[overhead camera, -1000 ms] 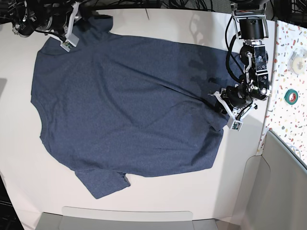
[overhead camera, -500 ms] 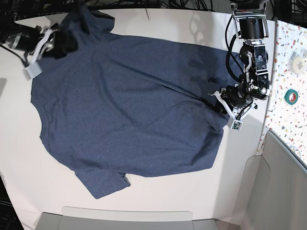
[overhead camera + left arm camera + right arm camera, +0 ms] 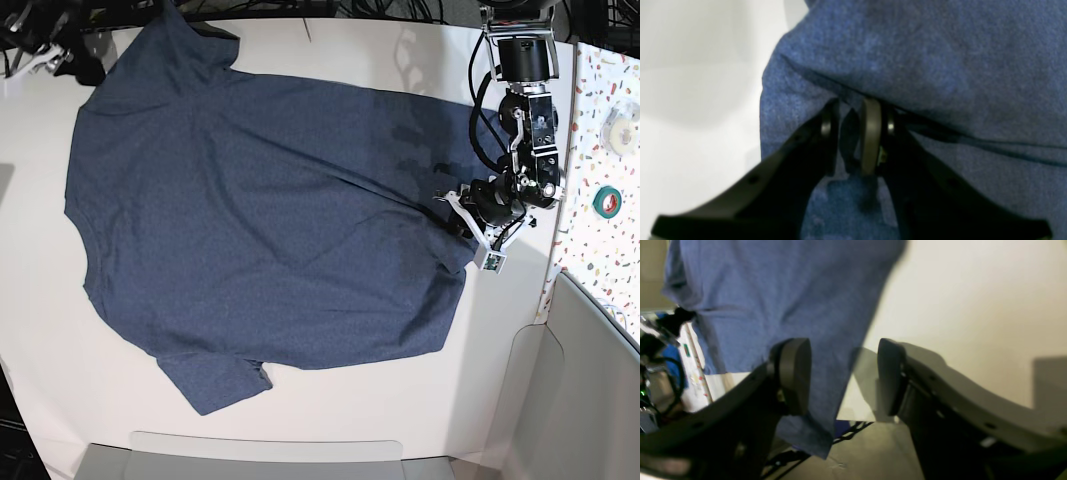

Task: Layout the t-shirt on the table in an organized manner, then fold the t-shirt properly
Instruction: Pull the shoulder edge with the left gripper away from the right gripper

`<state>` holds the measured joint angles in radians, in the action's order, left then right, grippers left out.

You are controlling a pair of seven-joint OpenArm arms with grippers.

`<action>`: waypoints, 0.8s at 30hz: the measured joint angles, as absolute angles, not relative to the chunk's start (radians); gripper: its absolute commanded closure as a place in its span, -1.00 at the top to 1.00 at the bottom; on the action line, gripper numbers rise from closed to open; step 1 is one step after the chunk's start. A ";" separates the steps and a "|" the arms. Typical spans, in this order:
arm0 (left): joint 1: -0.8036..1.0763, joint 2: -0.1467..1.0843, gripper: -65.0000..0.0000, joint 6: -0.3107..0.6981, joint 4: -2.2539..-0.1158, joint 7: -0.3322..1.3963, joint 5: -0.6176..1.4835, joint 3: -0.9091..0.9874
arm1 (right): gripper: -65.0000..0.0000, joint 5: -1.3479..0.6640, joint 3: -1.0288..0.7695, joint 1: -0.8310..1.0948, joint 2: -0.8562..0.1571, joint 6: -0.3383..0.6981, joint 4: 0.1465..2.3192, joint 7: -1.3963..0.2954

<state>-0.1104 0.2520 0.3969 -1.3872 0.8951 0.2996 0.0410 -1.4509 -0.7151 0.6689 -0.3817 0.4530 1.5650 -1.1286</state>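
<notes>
T-shirt [image 3: 260, 220] lies spread flat, plain side up, across the white worktop [image 3: 330, 400], one sleeve sticking out at the near edge. Left tool [image 3: 853, 140] sits at the shirt's right hem, pads slightly apart over the fabric. Right tool [image 3: 843, 376] is spread, nothing held, at the far left corner. Bare worktop runs along the near and left sides.
</notes>
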 measured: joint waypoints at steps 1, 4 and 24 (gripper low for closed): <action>-0.111 0.252 -0.63 0.397 -1.387 0.896 0.300 0.041 | -0.02 -1.454 -0.715 0.667 -0.372 0.453 1.561 -1.127; -0.110 0.252 -0.63 0.397 -1.387 0.896 0.299 0.041 | -0.02 -1.459 -0.717 0.657 -0.342 0.453 1.560 -1.063; -0.111 0.253 -0.63 0.397 -1.370 0.895 0.305 0.041 | -0.02 -1.489 -0.802 0.619 -0.232 0.457 1.473 -1.016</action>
